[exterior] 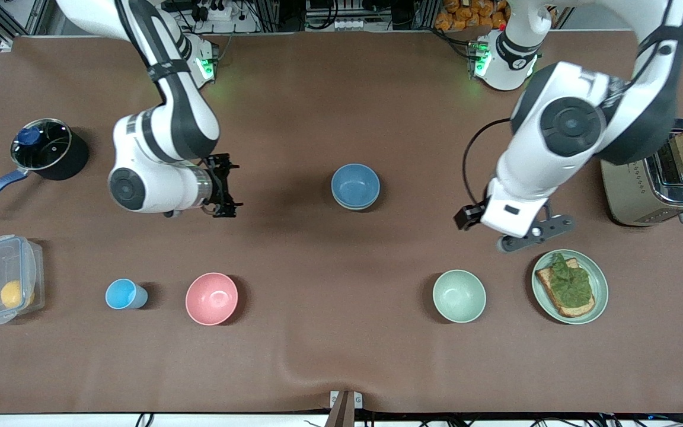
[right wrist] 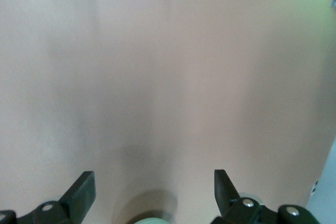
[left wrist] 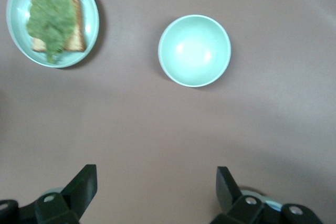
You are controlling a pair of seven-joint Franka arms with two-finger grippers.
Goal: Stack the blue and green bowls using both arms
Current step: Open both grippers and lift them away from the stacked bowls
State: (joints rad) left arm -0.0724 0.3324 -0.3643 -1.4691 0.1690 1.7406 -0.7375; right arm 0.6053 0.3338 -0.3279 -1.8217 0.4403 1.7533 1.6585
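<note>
The blue bowl (exterior: pixel 355 185) stands upright at the table's middle, and a paler rim shows just under it. The green bowl (exterior: pixel 459 295) (left wrist: pixel 195 50) stands empty and upright, nearer to the front camera, toward the left arm's end. My left gripper (exterior: pixel 532 233) (left wrist: pixel 156 176) hangs open over bare cloth between the green bowl and the toaster, holding nothing. Toward the right arm's end, my right gripper (exterior: pixel 232 185) (right wrist: pixel 155 182) is open and empty above the table, level with the blue bowl and well apart from it.
A green plate (exterior: pixel 597 279) (left wrist: pixel 17 24) with toast lies beside the green bowl. A toaster (exterior: pixel 653 184) stands at the left arm's end. A pink bowl (exterior: pixel 211 298), a light-blue cup (exterior: pixel 125 294), a clear box (exterior: pixel 3 287) and a pot (exterior: pixel 45 148) stand toward the right arm's end.
</note>
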